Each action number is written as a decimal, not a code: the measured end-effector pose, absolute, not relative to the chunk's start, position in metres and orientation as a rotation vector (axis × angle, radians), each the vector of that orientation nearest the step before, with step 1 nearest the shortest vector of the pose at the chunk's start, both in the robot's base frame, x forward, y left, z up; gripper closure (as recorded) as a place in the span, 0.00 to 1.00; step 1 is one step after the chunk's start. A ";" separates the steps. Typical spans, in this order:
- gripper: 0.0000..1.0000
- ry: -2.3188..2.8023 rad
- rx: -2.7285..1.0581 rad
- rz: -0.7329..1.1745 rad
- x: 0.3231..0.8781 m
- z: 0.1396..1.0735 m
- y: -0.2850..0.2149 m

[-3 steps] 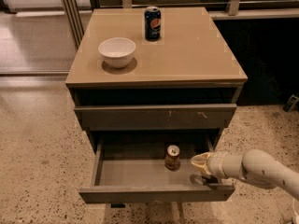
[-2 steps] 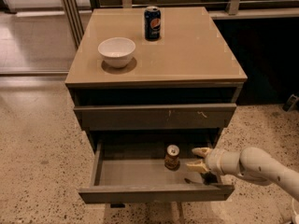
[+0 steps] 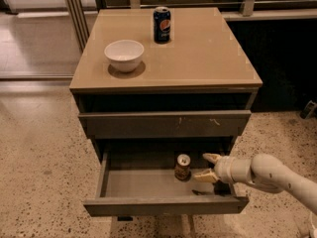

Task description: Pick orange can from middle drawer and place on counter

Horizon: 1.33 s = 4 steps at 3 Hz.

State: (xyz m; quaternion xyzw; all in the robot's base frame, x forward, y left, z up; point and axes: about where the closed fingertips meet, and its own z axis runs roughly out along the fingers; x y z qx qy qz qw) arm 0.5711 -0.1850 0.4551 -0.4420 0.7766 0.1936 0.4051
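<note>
Speckled pale floor (image 3: 39, 172) surrounds a grey-brown drawer cabinet. Behind it are a dark wall to the right and a lighter passage to the far left.

The counter (image 3: 208, 53) on top is glossy tan. A white bowl (image 3: 124, 54) sits on its left part, and a dark blue Pepsi can (image 3: 162, 25) stands upright near the far edge, well apart from the bowl.

Below the counter is a shut drawer front with small pale scratches (image 3: 163, 124). Under that, the middle drawer (image 3: 163, 206) is pulled out toward the near side, showing its shallow grey floor.

The orange can (image 3: 183, 167) stands upright inside this drawer, right of centre and toward the back, its silver top and pull tab facing up.

A white arm (image 3: 277, 175) reaches in from the right edge, over the drawer's right near corner. The gripper (image 3: 204, 166) sits low in the drawer, pointing left at the can.

Its two pale fingers (image 3: 212, 157) are spread wide, one farther back and one nearer, and they hold nothing. The can is just left of the fingertips, level with the gap between them but outside it. The nearer fingertip comes closest to the can's side, and whether it touches cannot be told.
</note>
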 end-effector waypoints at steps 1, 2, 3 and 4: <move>0.27 1.941 -1.137 0.511 0.578 0.452 -0.176; 0.22 1.921 -1.176 0.547 0.584 0.446 -0.161; 0.21 1.898 -1.222 0.595 0.589 0.439 -0.140; 0.22 1.868 -1.272 0.647 0.594 0.431 -0.118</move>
